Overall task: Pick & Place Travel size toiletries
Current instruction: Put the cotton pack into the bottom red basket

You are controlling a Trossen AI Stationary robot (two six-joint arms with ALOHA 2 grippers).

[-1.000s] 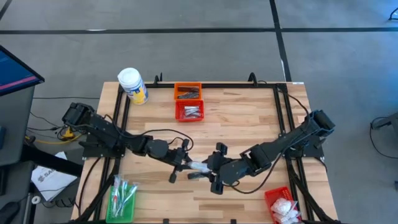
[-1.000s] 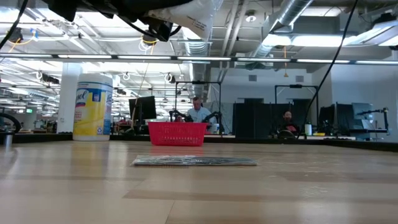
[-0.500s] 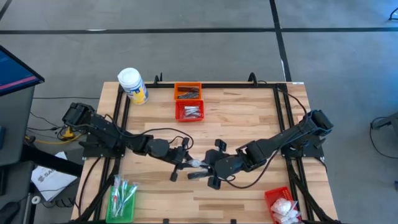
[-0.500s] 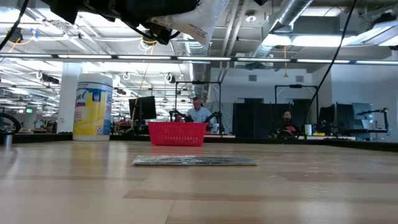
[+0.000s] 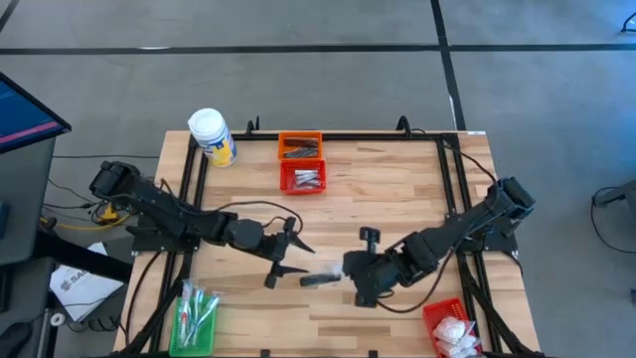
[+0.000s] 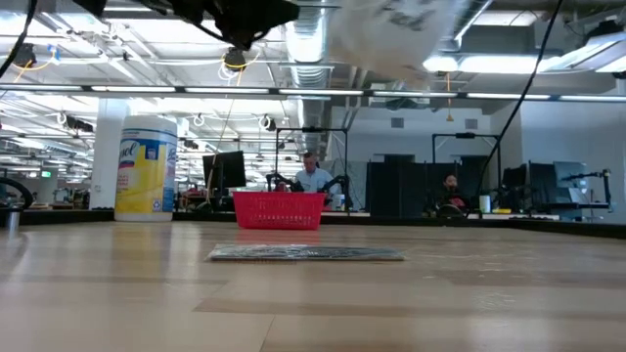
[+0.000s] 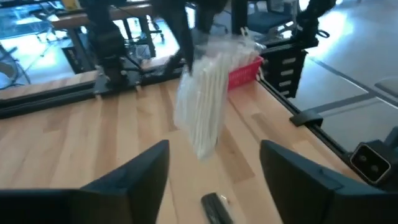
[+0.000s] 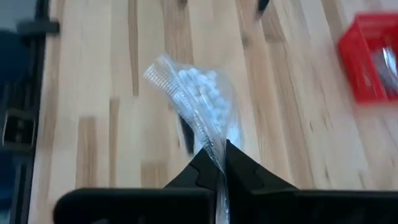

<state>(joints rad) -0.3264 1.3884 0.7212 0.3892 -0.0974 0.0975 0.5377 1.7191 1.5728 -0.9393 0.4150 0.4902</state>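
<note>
A clear plastic packet of thin white-tipped sticks [image 7: 202,106] hangs in the air over the middle of the table, with my right gripper [image 8: 219,163] shut on it. In the high view that gripper [image 5: 345,269] has the packet [image 5: 326,267] on its left side. My left gripper [image 5: 285,259] stands open just left of the packet, its fingers [image 7: 140,177] apart and touching nothing. A dark slim item [image 5: 318,280] lies flat on the table below them, also seen in the low view [image 6: 305,253]. My right gripper pinches the packet's clear plastic end [image 8: 214,149] between its two fingers. The rest of the packet reaches out past the fingertips toward the table's left. The packet is lifted clear of the table and hangs tilted.
An orange basket [image 5: 300,146] and a red basket [image 5: 303,179] stand at the far middle, and a white jar with a yellow label [image 5: 212,135] at the far left. A green basket [image 5: 194,318] with sticks sits near left, a red basket [image 5: 452,326] with white packets near right.
My left gripper has opened, let go of the packet and drawn back a little toward the table's left edge. My right gripper has shut on the packet's other end and carried it, lifted clear, a little toward the table's right edge.
</note>
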